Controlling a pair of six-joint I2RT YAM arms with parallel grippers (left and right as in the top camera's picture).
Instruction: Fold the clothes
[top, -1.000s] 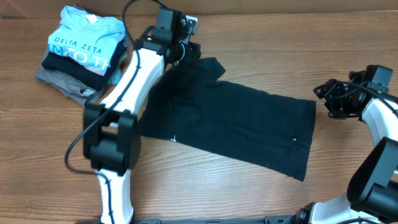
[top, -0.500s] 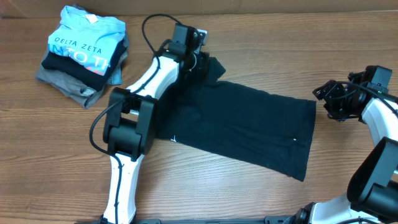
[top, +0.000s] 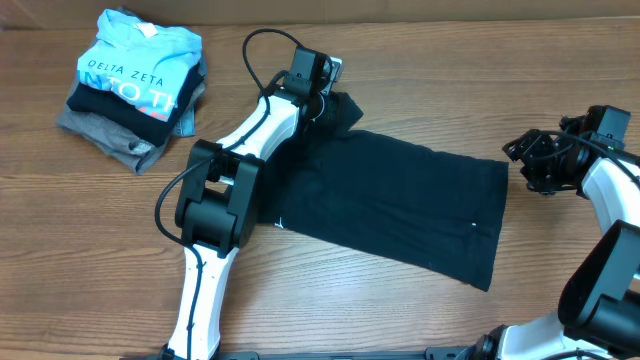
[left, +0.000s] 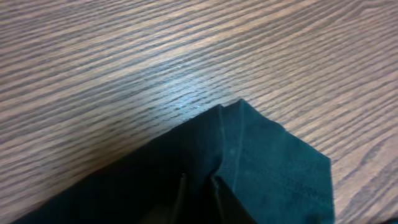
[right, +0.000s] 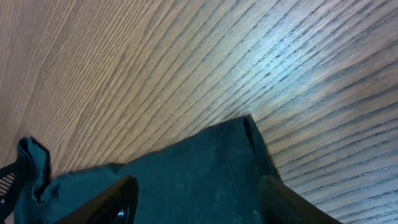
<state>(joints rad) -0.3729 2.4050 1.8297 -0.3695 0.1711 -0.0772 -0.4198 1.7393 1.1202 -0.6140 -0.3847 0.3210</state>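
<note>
The dark navy T-shirt (top: 400, 200) lies spread flat across the middle of the table, one sleeve (top: 347, 108) sticking out at its far left corner. My left gripper (top: 325, 98) is down on that sleeve. In the left wrist view its fingers (left: 214, 183) stand close together with a fold of the sleeve (left: 273, 162) pinched between them. My right gripper (top: 528, 160) hovers by the shirt's right edge. Seen from the right wrist, it (right: 198, 182) is open wide above a corner of the shirt (right: 186, 158), touching nothing.
A pile of folded clothes (top: 120, 110) sits at the far left, topped by a light blue "DELTA ZETA" shirt (top: 140, 60). Bare wooden table (top: 400, 310) runs along the front, and the table's back edge (top: 450, 15) lies just beyond the sleeve.
My left gripper has come down from above onto the sleeve and its jaws have closed on the fabric. The right arm has stayed still.
</note>
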